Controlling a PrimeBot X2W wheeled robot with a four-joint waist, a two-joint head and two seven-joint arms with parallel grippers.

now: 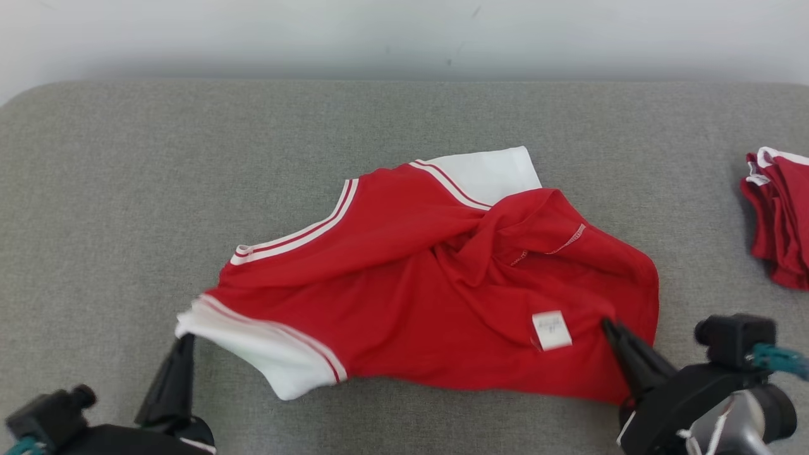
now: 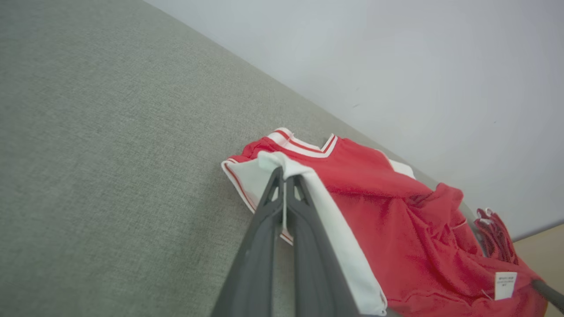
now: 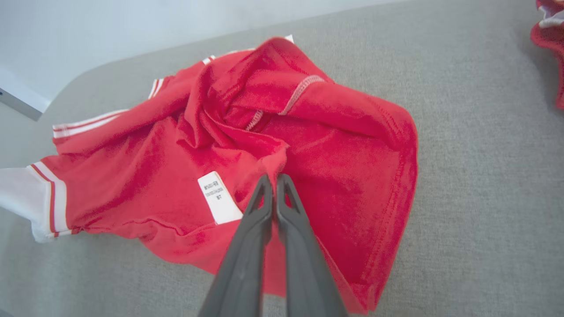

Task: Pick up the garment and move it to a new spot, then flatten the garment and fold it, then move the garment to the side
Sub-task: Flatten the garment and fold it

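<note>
The left tool point(image 1: 185, 341) has its two fingers pressed together on the white sleeve point(image 1: 265, 354) of the garment point(image 1: 404, 297), pinching its edge. The right tool point(image 1: 608, 323) is also closed, pinching a fold of the red cloth just beside a white label point(image 1: 552, 330). The garment, a red shirt with white sleeves, lies crumpled on the gray counter point(image 1: 189, 158) between the two tools. Its long axis runs from one tool to the other, and the striped trim point(image 1: 297, 235) faces away from them. The second white sleeve point(image 1: 496, 174) lies on the far side. Beyond the right tool, well apart, sits a small pile of red clothes point(image 1: 780, 218).
</note>
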